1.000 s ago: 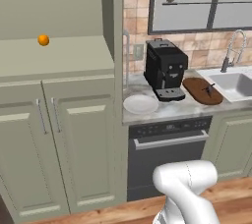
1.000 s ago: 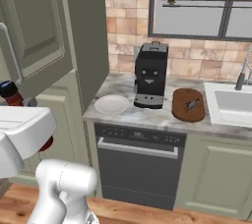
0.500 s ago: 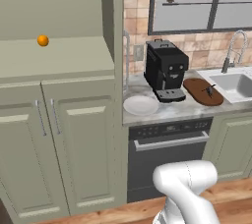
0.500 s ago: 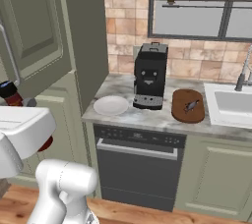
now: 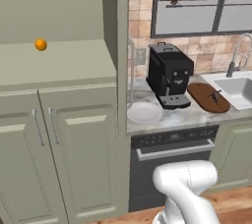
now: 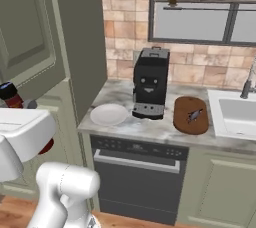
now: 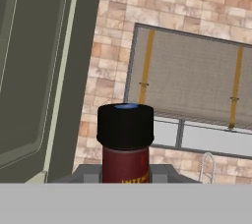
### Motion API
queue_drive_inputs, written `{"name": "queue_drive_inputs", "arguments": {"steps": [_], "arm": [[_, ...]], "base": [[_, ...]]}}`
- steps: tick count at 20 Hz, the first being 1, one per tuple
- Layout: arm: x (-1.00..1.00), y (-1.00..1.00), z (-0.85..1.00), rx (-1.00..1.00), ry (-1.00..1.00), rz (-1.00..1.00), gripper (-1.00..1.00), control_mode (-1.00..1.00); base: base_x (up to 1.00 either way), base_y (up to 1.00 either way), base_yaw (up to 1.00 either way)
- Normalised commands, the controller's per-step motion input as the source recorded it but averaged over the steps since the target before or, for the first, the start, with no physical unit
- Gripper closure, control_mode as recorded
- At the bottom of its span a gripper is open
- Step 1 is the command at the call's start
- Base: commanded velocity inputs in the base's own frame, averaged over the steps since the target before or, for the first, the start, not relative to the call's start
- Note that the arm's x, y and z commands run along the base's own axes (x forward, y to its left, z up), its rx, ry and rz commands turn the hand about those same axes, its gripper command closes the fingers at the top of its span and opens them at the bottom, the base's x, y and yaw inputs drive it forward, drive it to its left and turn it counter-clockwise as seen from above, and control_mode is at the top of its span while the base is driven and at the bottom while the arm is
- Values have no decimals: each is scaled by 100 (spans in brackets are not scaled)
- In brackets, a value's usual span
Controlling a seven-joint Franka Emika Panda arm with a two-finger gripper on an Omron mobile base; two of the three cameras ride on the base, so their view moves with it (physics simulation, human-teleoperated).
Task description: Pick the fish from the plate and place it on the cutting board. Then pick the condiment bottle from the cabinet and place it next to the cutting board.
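Cabinet stands left of the coffee machine on the desk. Right of the machine lies the cutting board with the fish on it; left of it, the plate. Far left of the machine, the tool is closed on the condiment bottle.

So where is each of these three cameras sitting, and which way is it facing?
Left base view: behind the arm on its left, facing the cabinet, coffee machine, plate; white arm lower right.
Right base view: behind on its right, facing plate, cutting board with fish; arm lower left.
Hand view: on the hand, looking past the gripper, shut on the condiment bottle, toward the window.
Both base views share the counter.
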Motion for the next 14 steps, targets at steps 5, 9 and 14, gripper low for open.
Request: {"name": "queue_drive_inputs", "arguments": {"steps": [5, 9, 14], "arm": [[0, 0, 0, 0, 0, 0, 100, 100], [0, 0, 0, 0, 0, 0, 100, 100], [0, 0, 0, 0, 0, 0, 100, 100]], "base": [[44, -21, 0], [37, -18, 0], [37, -19, 0]]}}
